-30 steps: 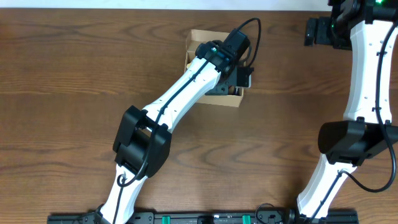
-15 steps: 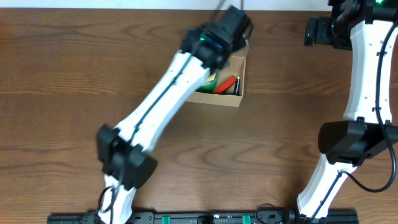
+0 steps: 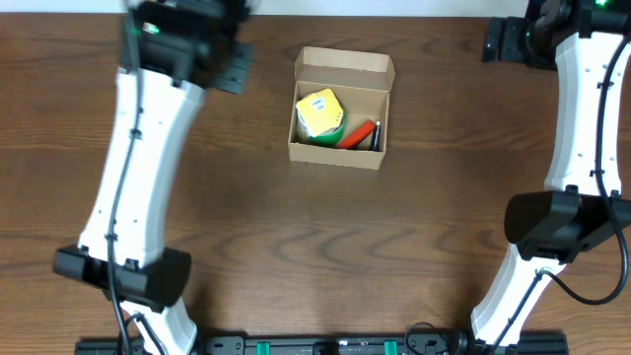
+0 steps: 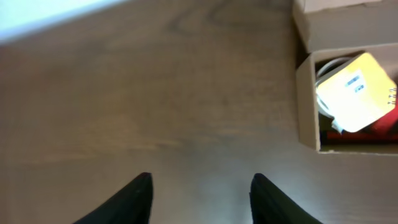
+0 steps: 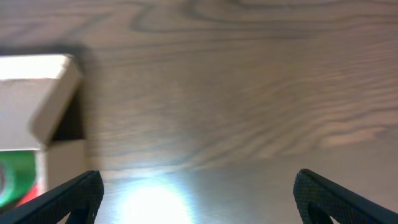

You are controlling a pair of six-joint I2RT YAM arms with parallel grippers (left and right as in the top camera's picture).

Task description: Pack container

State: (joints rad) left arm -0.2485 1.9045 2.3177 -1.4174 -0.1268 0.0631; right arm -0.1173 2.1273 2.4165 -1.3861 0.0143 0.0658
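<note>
The container [image 3: 340,156], a small brown cardboard box, stands open at the table's middle back, its flap lid [image 3: 345,62] folded up behind. Inside lie a yellow packet [image 3: 317,113], something green [image 3: 325,136] and a red pen [image 3: 360,133]. My left gripper [image 3: 233,67] hovers to the left of the box, near the back edge. In the left wrist view the left gripper [image 4: 200,180] is open over bare wood, with the container [image 4: 308,93] at the right. My right gripper [image 5: 198,177] is open wide and empty, with the container [image 5: 46,115] at its left.
The brown wooden table [image 3: 296,247] carries only the box. The table's back edge [image 3: 414,14] runs close behind the box. The right arm [image 3: 577,118] stands along the right side, and the left arm [image 3: 138,168] runs down the left side.
My left arm has swung away from above the box to the far left back, uncovering the box's contents. Its fingers have narrowed slightly. The right arm has not moved.
</note>
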